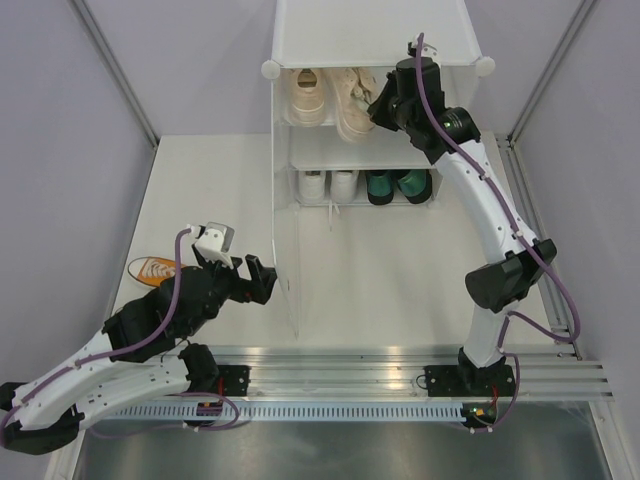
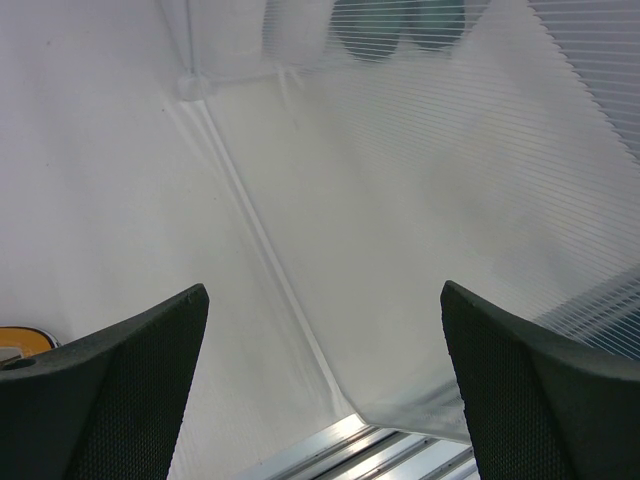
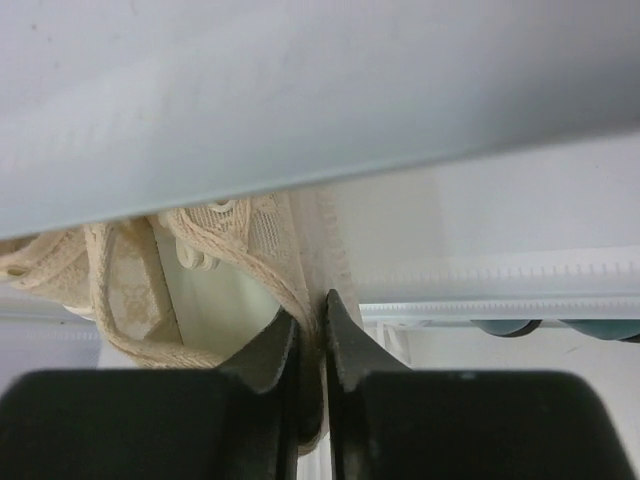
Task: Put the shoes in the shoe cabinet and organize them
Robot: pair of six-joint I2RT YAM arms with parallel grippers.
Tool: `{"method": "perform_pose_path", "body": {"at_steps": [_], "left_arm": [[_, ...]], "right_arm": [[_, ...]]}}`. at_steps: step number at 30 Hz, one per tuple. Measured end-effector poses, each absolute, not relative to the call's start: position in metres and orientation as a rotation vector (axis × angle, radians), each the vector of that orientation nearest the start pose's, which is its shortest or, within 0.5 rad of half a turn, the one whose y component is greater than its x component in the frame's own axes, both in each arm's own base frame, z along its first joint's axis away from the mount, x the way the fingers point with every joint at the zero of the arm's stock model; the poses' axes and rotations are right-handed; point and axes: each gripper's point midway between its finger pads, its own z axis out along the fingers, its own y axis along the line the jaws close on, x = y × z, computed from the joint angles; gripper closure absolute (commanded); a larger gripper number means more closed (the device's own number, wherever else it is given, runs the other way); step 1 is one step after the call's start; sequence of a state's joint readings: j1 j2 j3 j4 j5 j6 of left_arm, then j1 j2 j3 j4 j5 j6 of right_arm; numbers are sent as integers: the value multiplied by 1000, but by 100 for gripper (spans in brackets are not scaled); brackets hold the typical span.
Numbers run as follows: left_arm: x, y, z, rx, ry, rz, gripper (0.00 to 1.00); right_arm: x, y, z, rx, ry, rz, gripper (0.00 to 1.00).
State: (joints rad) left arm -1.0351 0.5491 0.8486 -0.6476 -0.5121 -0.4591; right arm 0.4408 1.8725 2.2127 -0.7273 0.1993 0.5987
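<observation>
Shoe cabinet (image 1: 370, 30): upright at the far side of the table (image 1: 400, 290), open front towards the arms, so either arm can reach straight in
Right gripper (image 1: 383, 105): at the upper tier, jaws narrow and pinched on a thin fabric edge of the right-hand cream sneaker (image 1: 355, 100); a rim hold of this kind is judged to suit sliding the shoe in under the low shelf above
Second cream sneaker (image 1: 307, 95): on the same tier, just beside the held one, which keeps the pair together
Lower tier: white sneakers (image 1: 328, 185) on the left, green heels (image 1: 398, 185) on the right, each pair side by side
Orange sneaker (image 1: 152, 268): on the table, well apart from the cabinet and partly hidden by the left arm (its partner shows in no view)
Left gripper (image 1: 255, 278): jaws wide, holding nothing, just beside the translucent side panel (image 2: 450, 200); judged to be waiting clear of the shelves
Step in hand: seating the cream pair, by judgement; the orange pair is not yet shelved
Risk: the pinched fabric may drag the sneaker askew on release
</observation>
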Motion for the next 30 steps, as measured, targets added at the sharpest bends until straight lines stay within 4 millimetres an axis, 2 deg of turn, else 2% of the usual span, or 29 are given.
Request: {"method": "perform_pose_path", "body": {"at_steps": [1,4,7,11,20,30], "left_arm": [[173,-154,265,203,1897,-534,0],[172,-153,265,202,1896,-534,0],[172,-153,265,203,1897,-534,0],[172,-153,264,203,1897,-533,0],[172,-153,265,202,1895,-535,0],[172,-153,265,202,1895,-535,0]], "right_arm": [[485,215,379,293,1953,494,75],[493,216,385,316,1920,516,59],[499,214,396,332,1875,538,55],[504,210,407,345,1835,552,53],[503,213,411,320,1830,579,52],[487,222,414,237,1841,639,51]]}}
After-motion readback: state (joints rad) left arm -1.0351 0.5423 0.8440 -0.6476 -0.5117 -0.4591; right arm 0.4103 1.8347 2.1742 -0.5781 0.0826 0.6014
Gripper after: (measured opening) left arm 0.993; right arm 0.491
